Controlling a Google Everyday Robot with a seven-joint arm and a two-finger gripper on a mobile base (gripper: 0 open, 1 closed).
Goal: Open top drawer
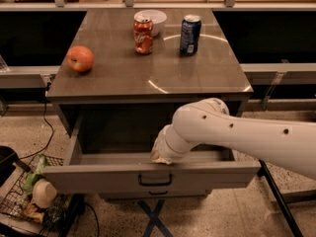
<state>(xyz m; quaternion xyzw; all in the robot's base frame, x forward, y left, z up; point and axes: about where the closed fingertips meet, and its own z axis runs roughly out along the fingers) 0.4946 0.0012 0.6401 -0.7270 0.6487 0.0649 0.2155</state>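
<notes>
Speckled pale flooring (222,216) and dark shelving surround a grey cabinet with a glossy grey-brown top (123,80) in the middle of the frame. At lower left a black wire basket (15,209) holds mixed clutter. Along the cabinet top, from left to right, stand a round red apple (80,58), a red soda can (143,35), a white bowl (150,18) just behind it, and a blue soda can (190,33). Below the top, the top drawer (98,177), a wide grey front with a dark rectangular pull handle (155,180), stands well out of the cabinet toward the bottom of the frame, its deep plain box exposed. A narrower grey drawer front (123,196) beneath it sits shut. From the right edge a thick white robot arm (237,132) reaches in, and the gripper (161,157) dips into the drawer just behind the front panel, near its centre. The wrist hides it, so I cannot tell whether it is spread or closed. The opening itself is not yet complete. The next move probably calls for keeping the gripper at the front panel and pulling the drawer further out.
</notes>
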